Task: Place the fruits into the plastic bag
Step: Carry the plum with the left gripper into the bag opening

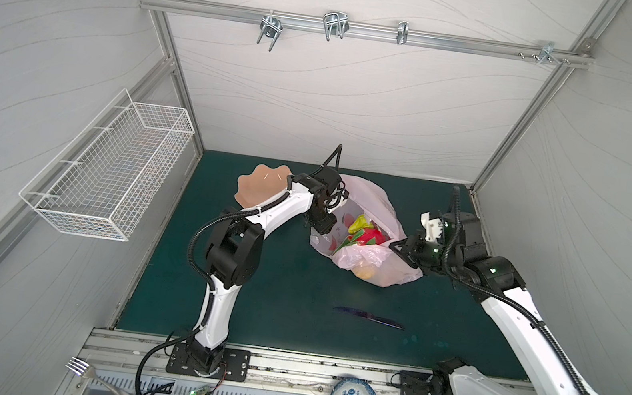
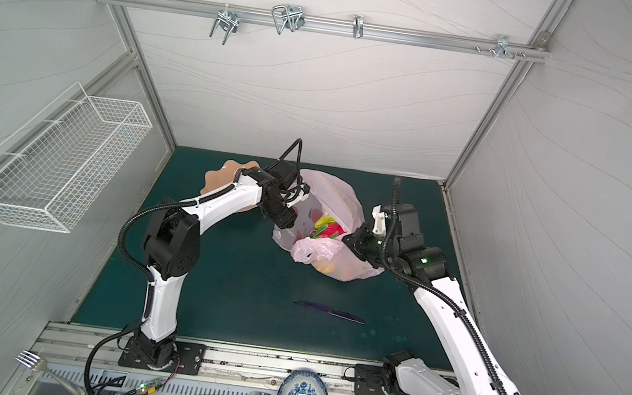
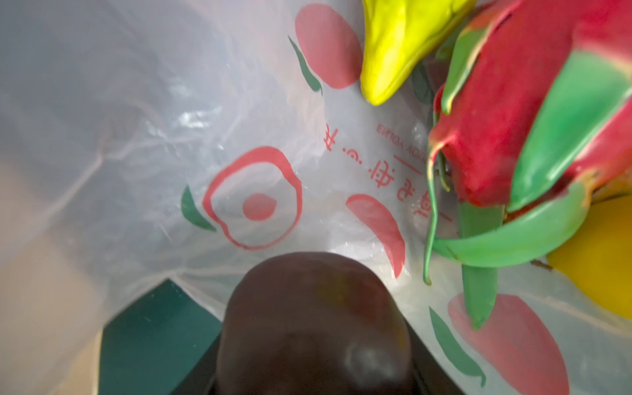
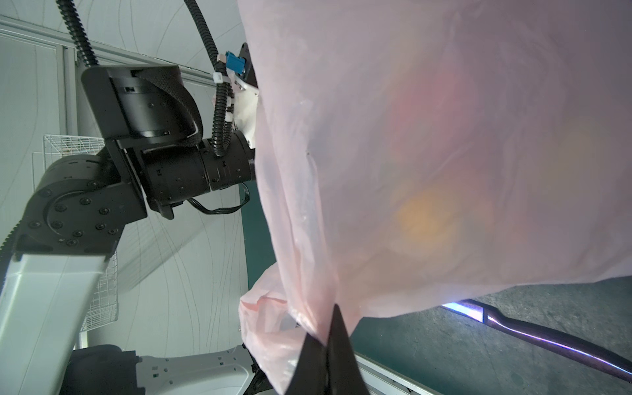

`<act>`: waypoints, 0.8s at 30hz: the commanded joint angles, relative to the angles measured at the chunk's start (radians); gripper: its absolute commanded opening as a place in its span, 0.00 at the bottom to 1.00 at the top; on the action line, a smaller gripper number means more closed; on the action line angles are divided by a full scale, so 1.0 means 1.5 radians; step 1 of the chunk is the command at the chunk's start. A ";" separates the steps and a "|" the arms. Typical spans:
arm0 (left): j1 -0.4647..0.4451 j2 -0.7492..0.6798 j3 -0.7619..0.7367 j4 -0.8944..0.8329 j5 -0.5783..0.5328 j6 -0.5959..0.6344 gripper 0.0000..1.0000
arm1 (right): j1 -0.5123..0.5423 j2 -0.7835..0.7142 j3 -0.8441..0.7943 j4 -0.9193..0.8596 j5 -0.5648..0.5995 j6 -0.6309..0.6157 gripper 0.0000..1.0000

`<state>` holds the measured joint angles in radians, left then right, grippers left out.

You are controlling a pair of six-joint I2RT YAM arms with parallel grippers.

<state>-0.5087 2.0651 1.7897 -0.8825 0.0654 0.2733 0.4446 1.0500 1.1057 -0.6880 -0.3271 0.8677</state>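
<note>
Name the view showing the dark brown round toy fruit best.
The left wrist view: the dark brown round toy fruit fills its foreground. Both top views hide it behind the left tool; in the right wrist view the translucent pink plastic bag covers it.

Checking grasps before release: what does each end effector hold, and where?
Left end effector: dark brown round toy fruit, gripped across its sides. Right end effector: thin translucent pale pink plastic bag, a bunched fold at its mouth edge.
</note>
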 commanded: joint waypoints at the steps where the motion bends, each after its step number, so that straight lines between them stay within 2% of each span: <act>1: -0.002 0.029 0.059 -0.003 -0.005 -0.015 0.05 | -0.003 -0.010 -0.005 -0.001 0.000 0.007 0.00; 13: -0.037 0.080 0.116 0.010 0.029 -0.065 0.05 | -0.002 -0.009 -0.005 -0.002 -0.002 0.007 0.00; 24: -0.065 0.114 0.138 0.057 0.083 -0.151 0.07 | 0.001 -0.014 -0.005 -0.005 -0.002 0.009 0.00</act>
<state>-0.5945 2.2024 1.9388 -0.8425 0.1452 0.0921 0.4446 1.0496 1.1053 -0.6884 -0.3275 0.8680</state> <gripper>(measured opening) 0.547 0.049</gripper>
